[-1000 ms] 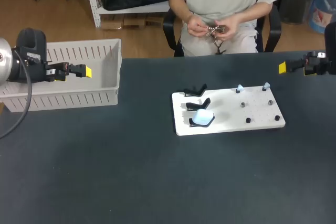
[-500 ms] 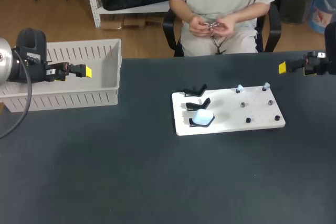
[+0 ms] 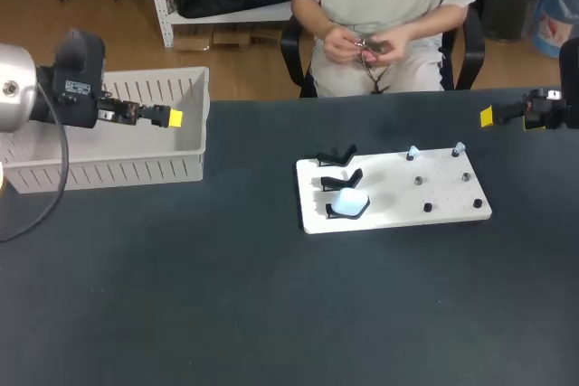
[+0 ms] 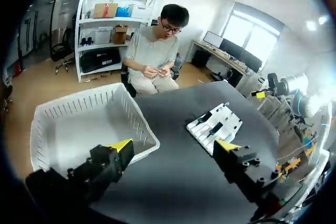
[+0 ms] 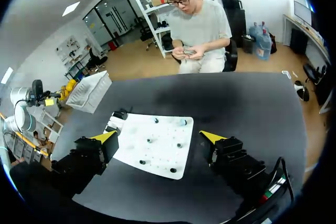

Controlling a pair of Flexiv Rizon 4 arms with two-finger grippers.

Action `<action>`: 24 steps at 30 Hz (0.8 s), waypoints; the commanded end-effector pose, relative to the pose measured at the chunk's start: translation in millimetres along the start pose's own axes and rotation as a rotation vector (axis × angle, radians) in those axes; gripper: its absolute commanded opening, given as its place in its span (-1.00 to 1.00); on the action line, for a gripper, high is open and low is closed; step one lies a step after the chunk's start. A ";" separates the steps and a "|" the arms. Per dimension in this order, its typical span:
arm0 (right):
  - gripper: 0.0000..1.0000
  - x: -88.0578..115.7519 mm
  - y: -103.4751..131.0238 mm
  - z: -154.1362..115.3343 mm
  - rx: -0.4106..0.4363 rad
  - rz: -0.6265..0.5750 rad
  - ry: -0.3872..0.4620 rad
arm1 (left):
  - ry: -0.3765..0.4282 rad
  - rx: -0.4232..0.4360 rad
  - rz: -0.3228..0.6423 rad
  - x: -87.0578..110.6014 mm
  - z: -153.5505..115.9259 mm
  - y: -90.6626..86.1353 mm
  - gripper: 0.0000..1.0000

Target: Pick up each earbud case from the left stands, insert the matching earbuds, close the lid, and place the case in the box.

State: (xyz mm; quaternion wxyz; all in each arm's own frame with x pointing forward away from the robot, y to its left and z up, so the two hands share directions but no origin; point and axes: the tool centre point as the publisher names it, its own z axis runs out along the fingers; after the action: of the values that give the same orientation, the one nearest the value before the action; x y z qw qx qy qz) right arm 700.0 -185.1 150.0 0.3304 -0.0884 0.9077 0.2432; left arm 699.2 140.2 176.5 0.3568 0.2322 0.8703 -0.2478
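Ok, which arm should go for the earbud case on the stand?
Probably left: the left gripper is open, and the earbud case sits at the board's left end, nearest its side. The right gripper would have to reach across the earbuds.

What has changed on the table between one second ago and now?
The left gripper moved toward the table's middle, above the white box; it is open and empty. The right gripper, the earbud case and the white board stayed where they were.
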 end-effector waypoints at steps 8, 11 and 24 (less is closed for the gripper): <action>1.00 0.0 0.0 0.0 0.000 0.000 0.000 | -0.065 0.370 0.379 -9.4 12.4 -38.4 1.00; 1.00 0.0 0.0 0.0 0.000 0.000 0.000 | -0.068 0.438 0.475 -8.6 19.4 -55.3 1.00; 1.00 0.0 0.0 0.0 0.000 0.000 0.000 | -0.135 0.628 0.769 23.4 58.2 -116.4 1.00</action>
State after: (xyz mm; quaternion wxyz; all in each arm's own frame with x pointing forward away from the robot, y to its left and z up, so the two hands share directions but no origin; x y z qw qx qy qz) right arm 700.0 -185.0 150.0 0.3304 -0.0885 0.9077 0.2432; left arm 641.0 29.3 163.1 0.3703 0.5883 0.6436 -0.3203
